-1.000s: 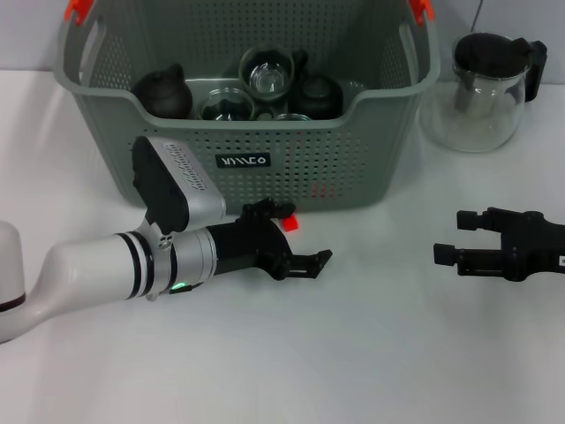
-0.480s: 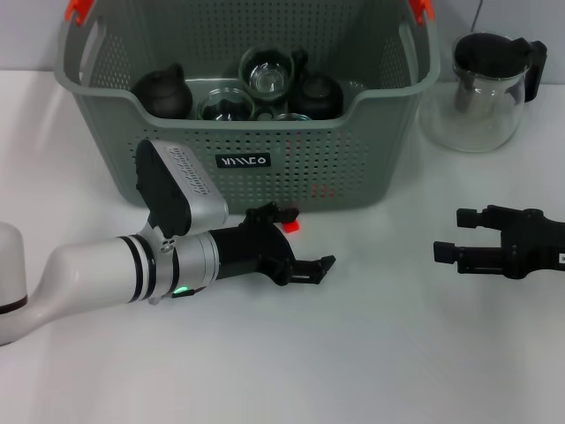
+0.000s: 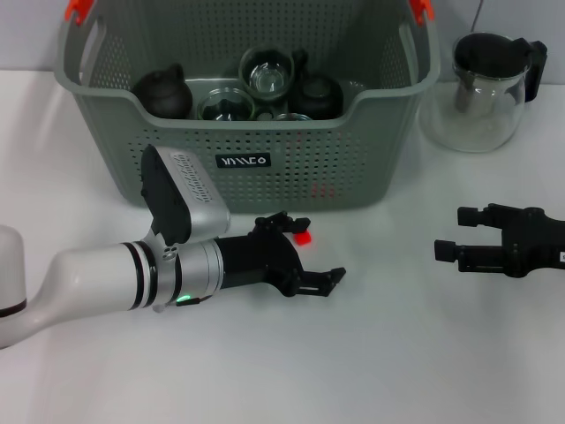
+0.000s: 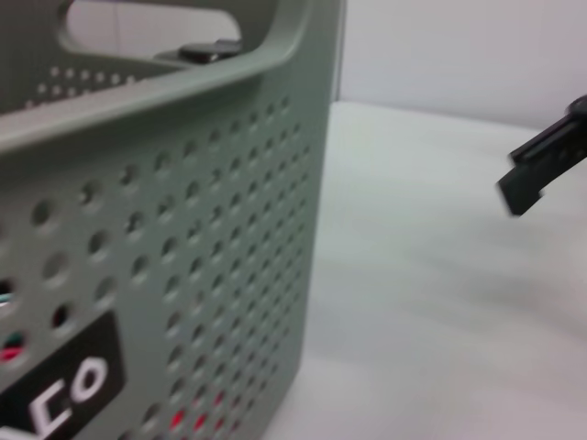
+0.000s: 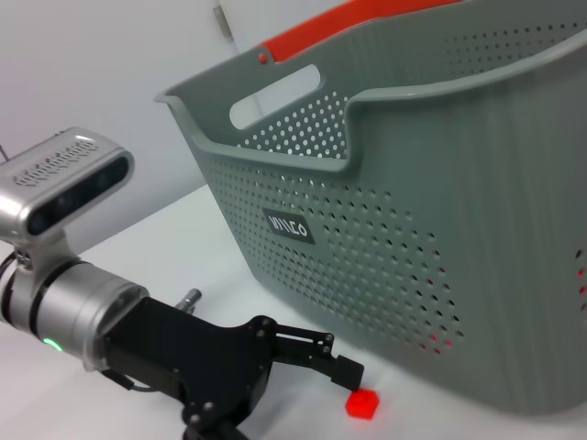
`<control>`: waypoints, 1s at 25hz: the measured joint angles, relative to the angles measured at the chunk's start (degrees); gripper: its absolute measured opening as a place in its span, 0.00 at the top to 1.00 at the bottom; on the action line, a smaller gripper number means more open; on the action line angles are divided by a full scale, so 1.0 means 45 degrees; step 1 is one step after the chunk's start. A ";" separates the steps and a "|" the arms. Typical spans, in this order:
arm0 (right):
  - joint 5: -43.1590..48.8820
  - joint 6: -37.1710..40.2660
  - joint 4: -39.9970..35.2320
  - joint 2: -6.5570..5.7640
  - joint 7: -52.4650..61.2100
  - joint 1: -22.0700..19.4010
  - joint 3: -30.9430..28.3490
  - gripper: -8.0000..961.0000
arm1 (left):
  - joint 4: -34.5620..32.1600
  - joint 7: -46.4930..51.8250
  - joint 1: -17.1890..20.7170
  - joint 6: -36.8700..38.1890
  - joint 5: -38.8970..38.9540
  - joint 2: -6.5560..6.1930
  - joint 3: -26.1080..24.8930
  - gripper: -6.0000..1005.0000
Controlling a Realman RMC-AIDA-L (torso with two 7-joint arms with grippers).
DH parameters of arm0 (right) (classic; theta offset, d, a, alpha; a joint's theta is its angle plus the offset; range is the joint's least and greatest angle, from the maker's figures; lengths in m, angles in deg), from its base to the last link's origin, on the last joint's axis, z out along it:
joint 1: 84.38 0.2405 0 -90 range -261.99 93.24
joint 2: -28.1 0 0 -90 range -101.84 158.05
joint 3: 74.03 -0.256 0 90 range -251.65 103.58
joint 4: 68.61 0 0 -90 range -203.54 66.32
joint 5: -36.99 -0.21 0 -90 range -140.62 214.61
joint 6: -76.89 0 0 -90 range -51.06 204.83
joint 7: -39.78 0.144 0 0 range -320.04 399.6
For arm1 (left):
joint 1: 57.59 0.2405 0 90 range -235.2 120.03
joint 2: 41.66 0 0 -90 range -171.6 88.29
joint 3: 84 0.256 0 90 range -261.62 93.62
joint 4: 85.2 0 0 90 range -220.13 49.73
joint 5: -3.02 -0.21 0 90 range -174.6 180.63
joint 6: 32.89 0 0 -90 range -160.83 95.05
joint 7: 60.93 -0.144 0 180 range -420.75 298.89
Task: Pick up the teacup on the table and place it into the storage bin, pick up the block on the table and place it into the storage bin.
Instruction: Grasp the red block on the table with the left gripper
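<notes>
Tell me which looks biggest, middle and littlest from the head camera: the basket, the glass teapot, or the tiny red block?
1. Grey-green perforated plastic storage bin, by far the largest.
2. Clear glass teapot with black lid, middle.
3. Small red block, tiniest; the left gripper partly hides it, yet it is clearly smallest.

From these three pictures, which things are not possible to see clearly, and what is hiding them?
- Block: head view shows most of it, partly hidden by the left gripper; contact cannot be judged.
- Storage bin contents: its front wall hides the lower parts of the dark and glass pieces inside.
- Left wrist view: left half filled by the bin wall; block and own fingers are not shown.
- Right gripper: parked on the right; the right wrist view omits it.
</notes>
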State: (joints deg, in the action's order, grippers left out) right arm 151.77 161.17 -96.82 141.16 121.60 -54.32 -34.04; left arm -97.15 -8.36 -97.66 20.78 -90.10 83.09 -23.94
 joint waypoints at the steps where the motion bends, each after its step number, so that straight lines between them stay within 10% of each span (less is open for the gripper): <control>1: -0.0001 0.0000 0.0001 -0.0006 0.0001 0.0000 0.0000 0.03 | -0.0015 0.0068 0.0020 0.0238 -0.0007 -0.0021 0.0000 0.17; 25: 0.0000 -0.0001 0.0001 -0.0006 0.0000 0.0000 0.0000 0.03 | -0.0727 0.1079 0.0529 -0.0090 -0.0415 -0.0031 -0.0163 0.19</control>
State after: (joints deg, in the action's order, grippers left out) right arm 151.78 161.17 -96.81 141.13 121.60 -54.32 -34.04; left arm -100.42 -3.51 -95.28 20.38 -91.97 82.94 -24.67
